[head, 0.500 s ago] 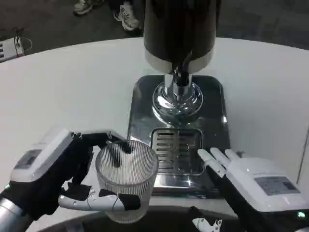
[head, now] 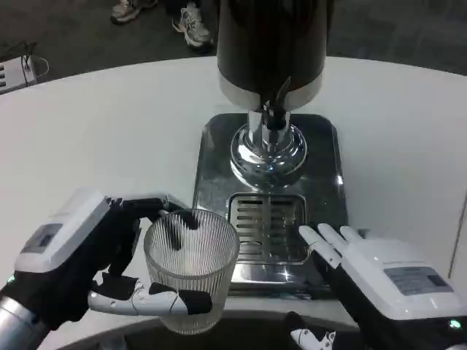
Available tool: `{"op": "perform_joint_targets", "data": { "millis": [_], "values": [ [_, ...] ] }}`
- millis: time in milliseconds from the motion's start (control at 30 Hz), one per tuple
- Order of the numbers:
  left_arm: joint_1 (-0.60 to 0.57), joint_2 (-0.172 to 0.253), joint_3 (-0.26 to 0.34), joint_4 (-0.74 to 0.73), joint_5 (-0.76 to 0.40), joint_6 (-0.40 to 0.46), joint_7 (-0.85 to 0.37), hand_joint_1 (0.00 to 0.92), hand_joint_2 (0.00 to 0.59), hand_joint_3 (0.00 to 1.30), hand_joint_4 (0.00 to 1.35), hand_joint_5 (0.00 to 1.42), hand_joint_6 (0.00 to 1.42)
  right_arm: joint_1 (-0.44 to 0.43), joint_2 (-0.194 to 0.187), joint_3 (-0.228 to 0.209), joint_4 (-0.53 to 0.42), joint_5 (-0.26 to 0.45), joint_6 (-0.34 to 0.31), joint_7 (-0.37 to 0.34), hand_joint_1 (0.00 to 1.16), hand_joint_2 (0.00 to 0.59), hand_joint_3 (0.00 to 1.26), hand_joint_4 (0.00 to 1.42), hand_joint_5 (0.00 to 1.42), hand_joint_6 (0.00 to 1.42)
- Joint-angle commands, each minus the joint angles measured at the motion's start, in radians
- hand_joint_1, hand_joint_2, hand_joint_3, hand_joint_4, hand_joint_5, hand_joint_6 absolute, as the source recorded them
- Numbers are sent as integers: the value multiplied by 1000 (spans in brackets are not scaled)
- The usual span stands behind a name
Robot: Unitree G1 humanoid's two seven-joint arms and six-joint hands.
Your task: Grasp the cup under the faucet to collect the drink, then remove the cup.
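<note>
Left hand, right hand: white backs (grey rectangular labels), black-and-white fingers.

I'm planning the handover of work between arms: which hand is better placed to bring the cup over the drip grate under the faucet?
The left. The left hand already grips the ribbed cup, just left of the grate. The right hand lies open beside the tray and holds nothing.

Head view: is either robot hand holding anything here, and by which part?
The left robot hand holds the clear ribbed cup by its side wall, fingers wrapped around the body below the rim. The right robot hand holds nothing.
</note>
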Motion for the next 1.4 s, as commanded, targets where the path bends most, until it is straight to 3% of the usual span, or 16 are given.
{"op": "perform_joint_targets", "data": {
  "millis": [33, 1100, 1400],
  "values": [
    [-8, 8, 12, 2, -19, -1, 8, 628, 0, 995, 1157, 1310, 1424, 7, 4, 2, -5, -5, -12, 11, 462, 434, 35, 0, 0, 0],
    [-10, 3, 8, 1, -15, 8, 11, 628, 0, 995, 1157, 1310, 1424, 4, 9, -1, -6, -4, -9, 18, 457, 434, 35, 0, 0, 0],
    [-57, -9, -6, 50, -3, 11, 27, 628, 0, 995, 1157, 1310, 1424, 1, 15, 4, 0, -8, -8, 17, 457, 434, 35, 0, 0, 0]
  ]
}}
